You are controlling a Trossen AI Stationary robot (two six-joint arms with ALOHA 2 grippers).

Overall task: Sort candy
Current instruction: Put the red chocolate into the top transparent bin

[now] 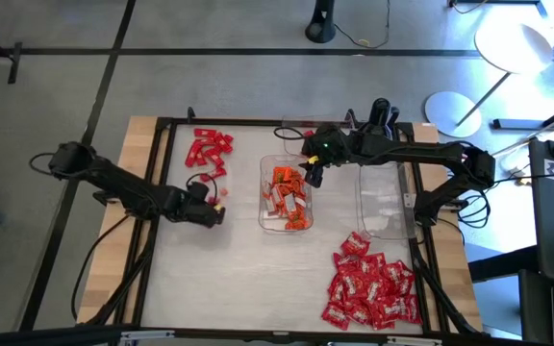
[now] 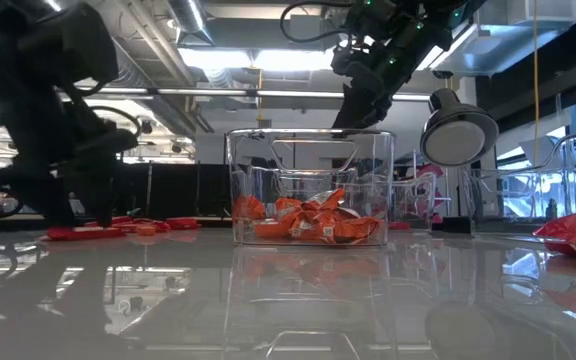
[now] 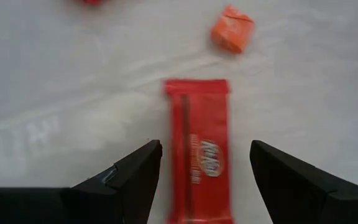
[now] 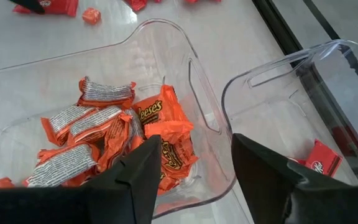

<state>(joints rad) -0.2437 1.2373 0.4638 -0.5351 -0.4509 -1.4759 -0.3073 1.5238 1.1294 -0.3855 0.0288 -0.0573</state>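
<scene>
straddling red candy [image 3: 197, 149] | left gripper [image 3: 205, 171] fingers apart | right gripper [image 4: 196, 162] apart over orange candy [image 4: 160, 134]

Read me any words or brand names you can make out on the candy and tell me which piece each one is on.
"KitKat": on the long red wrapper lying between the left hand's open fingers.
"Reese's": on the orange wrapper in the clear tray below the right hand.
White logo on the red candy in the neighbouring tray: too small to read.
Fine print on the silver wrapper backs: too small to read.
</scene>
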